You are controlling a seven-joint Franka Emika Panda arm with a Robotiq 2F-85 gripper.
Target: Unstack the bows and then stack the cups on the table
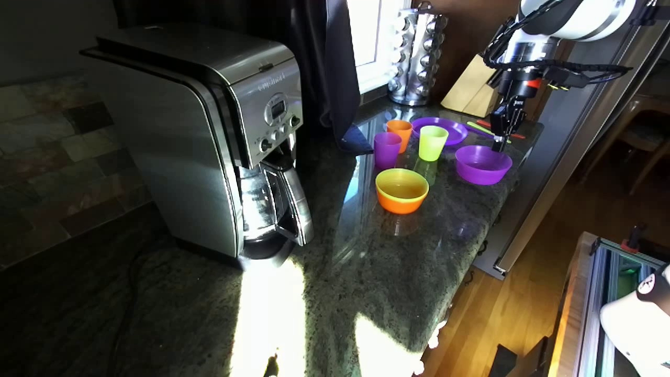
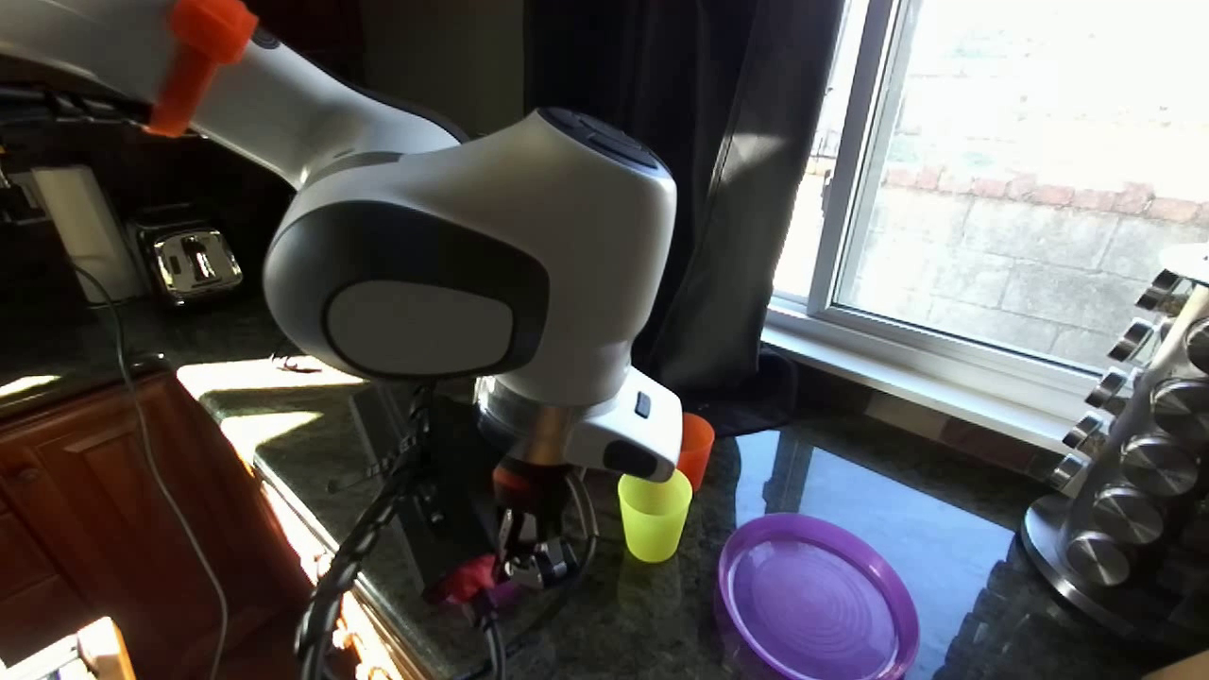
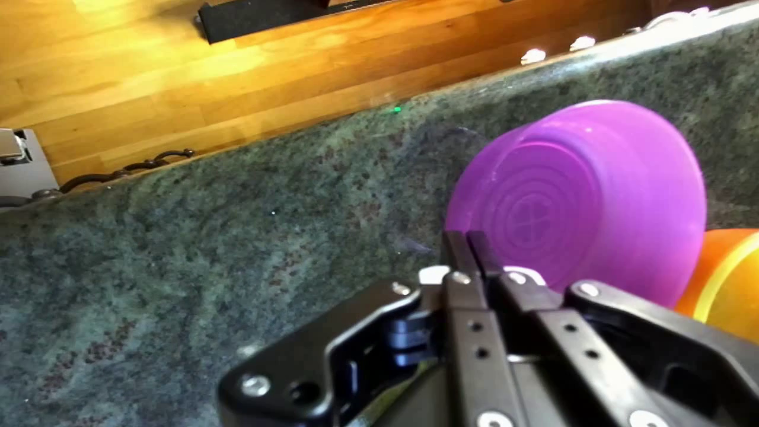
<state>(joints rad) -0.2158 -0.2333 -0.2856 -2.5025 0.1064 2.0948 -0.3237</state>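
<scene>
1. Find tool [image 3: 466, 237] drawn nearly together, pinching purple bowl [image 3: 545, 201] at its rim.
2. Read same grip in an exterior view: pointing down onto rim at back right of bowl, above bench [image 1: 340, 283], near long straight edge. See bowl's base clear of bench.
3. Next outward, see orange bowl [image 1: 400, 205] with lime-green bowl [image 1: 402, 184] nested inside, upright on bench; apart from purple bowl in an exterior view, partly covered by it in wrist view.
4. Beyond, count three more, all upright, mouths up: lime-green cup [image 1: 433, 144], purple cup [image 1: 387, 152], orange cup [image 1: 405, 137]. Note lime-green one standing apart; cannot tell whether purple and orange touch.
5. Past these, note purple plate [image 2: 817, 604] lying on bench, with coloured utensils [image 1: 477, 127] near it.
6. Farther back, see spice rack [image 1: 417, 57] beside knife block [image 1: 470, 89].
7. Well apart from tool, toward opposite end, see silver coffee maker [image 1: 199, 136].
</scene>
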